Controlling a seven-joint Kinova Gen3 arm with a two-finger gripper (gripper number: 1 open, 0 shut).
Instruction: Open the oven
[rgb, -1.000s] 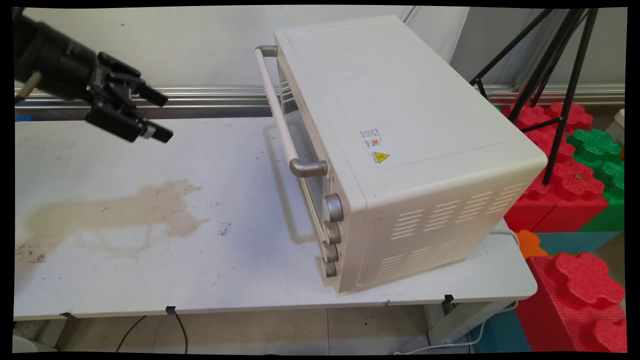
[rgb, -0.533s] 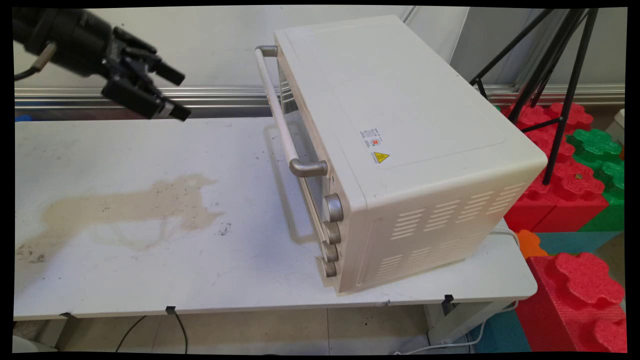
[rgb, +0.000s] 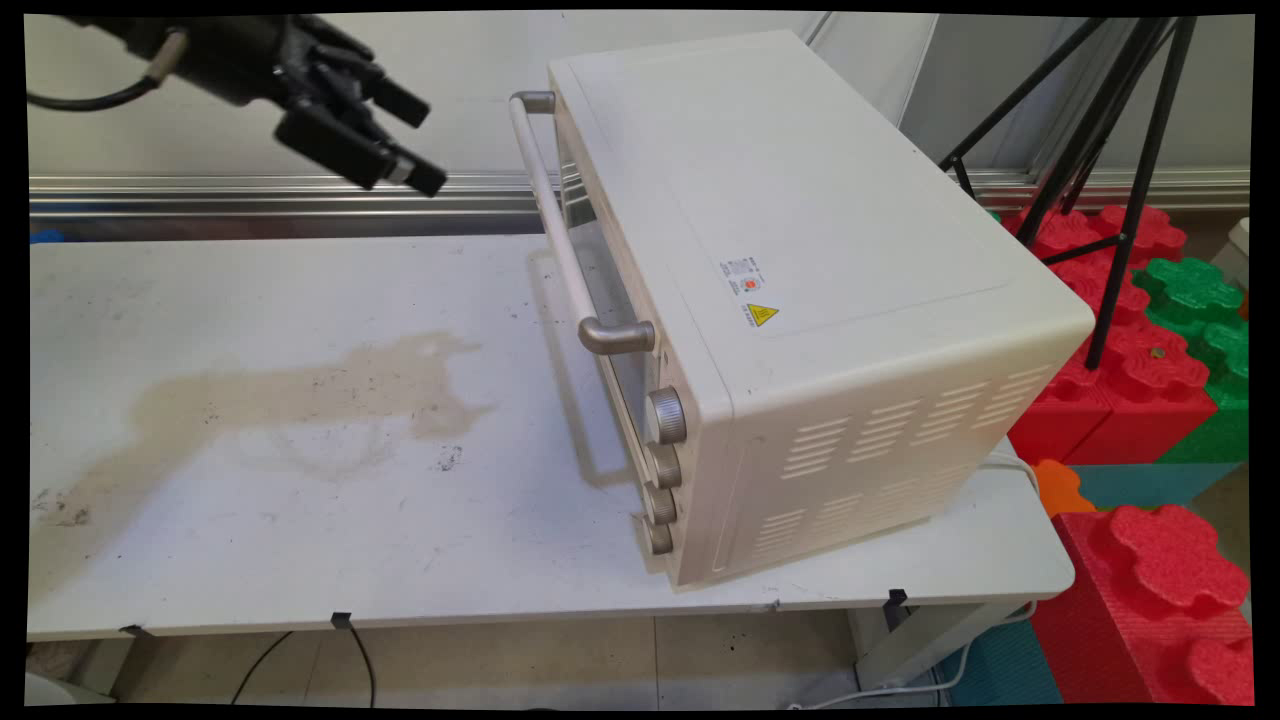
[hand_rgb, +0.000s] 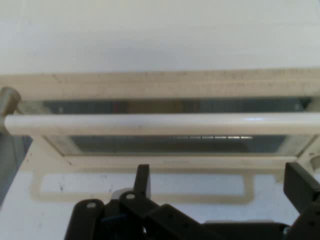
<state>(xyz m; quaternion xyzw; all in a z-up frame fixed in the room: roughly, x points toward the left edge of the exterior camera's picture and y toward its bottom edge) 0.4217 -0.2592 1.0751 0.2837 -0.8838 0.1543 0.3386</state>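
A cream toaster oven (rgb: 800, 260) stands on the right half of the white table (rgb: 300, 520), its glass door facing left. A long white bar handle (rgb: 555, 215) runs across the door's upper edge, and several metal knobs (rgb: 664, 415) line the near corner. My black gripper (rgb: 422, 145) hangs high at the upper left, open and empty, pointing at the oven from a short way left of the handle. In the hand view the handle (hand_rgb: 160, 123) spans the picture straight ahead, with the glass door (hand_rgb: 165, 142) behind it and my two fingers (hand_rgb: 142, 179) wide apart below.
My arm's brownish shadow spreads over the table's left half. Black tripod legs (rgb: 1120, 180) and red and green foam blocks (rgb: 1150, 370) stand off the table's right end. A metal rail (rgb: 250, 185) runs along the wall behind.
The gripper has risen and travelled right, from the far left over the table towards the oven's handle. Its fingers have stayed open. The oven has not moved.
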